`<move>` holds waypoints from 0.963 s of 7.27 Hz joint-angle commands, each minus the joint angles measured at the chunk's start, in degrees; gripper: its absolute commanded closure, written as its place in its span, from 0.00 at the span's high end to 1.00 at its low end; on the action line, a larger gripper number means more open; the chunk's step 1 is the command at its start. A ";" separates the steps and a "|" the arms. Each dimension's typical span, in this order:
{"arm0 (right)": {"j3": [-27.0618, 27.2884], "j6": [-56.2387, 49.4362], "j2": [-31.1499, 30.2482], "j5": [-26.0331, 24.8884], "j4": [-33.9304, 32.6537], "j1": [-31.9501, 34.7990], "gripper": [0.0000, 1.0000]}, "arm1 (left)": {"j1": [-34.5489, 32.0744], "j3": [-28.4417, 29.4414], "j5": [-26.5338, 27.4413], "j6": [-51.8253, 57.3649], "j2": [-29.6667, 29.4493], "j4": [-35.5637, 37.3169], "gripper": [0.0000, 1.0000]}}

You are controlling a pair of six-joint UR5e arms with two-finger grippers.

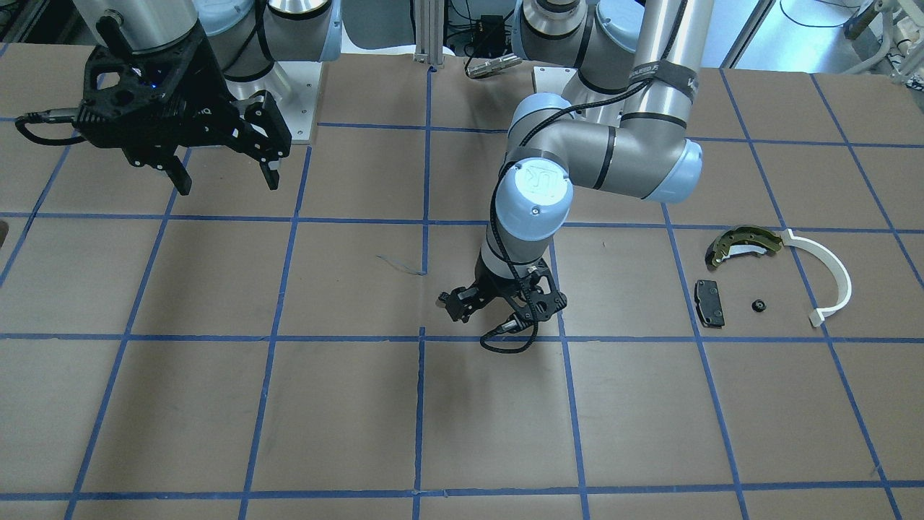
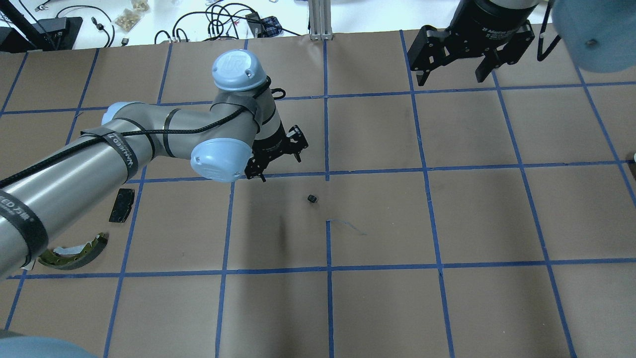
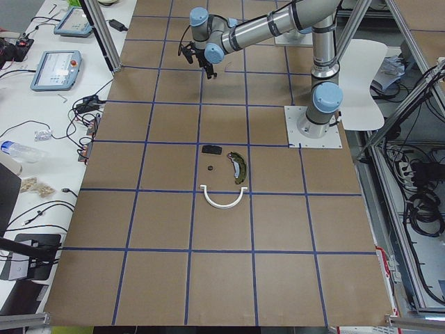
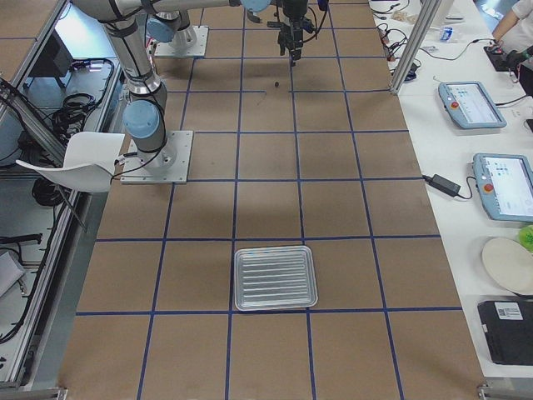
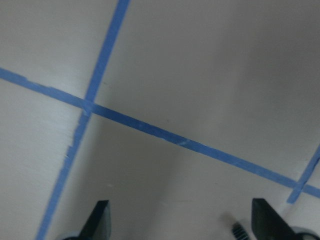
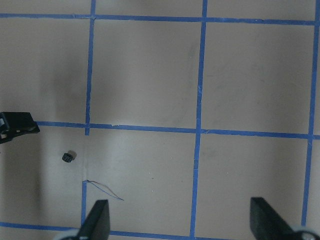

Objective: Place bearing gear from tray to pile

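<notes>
2 gears (image 2: 312, 199) (image 1: 757, 305), 1 brake shoe (image 1: 766, 240), 1 white arc (image 1: 837, 278), 1 black pad (image 1: 709, 302), 1 tray (image 4: 275, 279).

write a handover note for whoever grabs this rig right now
Left end effector: open, empty, low over mid-table.
Right end effector: open, empty, raised.
Tray looks empty.
One bearing gear lies loose mid-table near the left end effector, apart from the pile.
A small black round part sits in the pile between black pad and white arc.
Left to do: move the loose gear to the pile.
</notes>
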 commanded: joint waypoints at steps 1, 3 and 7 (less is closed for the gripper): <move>0.11 4.20 0.13 -0.89 -1.62 -0.07 1.00 | -3.51 -0.07 0.04 -8.42 -3.33 3.68 1.00; 0.90 3.97 0.92 -1.08 -3.64 -0.33 1.00 | -4.83 -0.33 0.13 -10.02 -4.83 4.12 1.00; 0.82 4.23 0.92 -0.73 -3.65 -0.51 1.00 | -5.63 -0.69 -0.22 -10.29 -5.28 4.04 0.87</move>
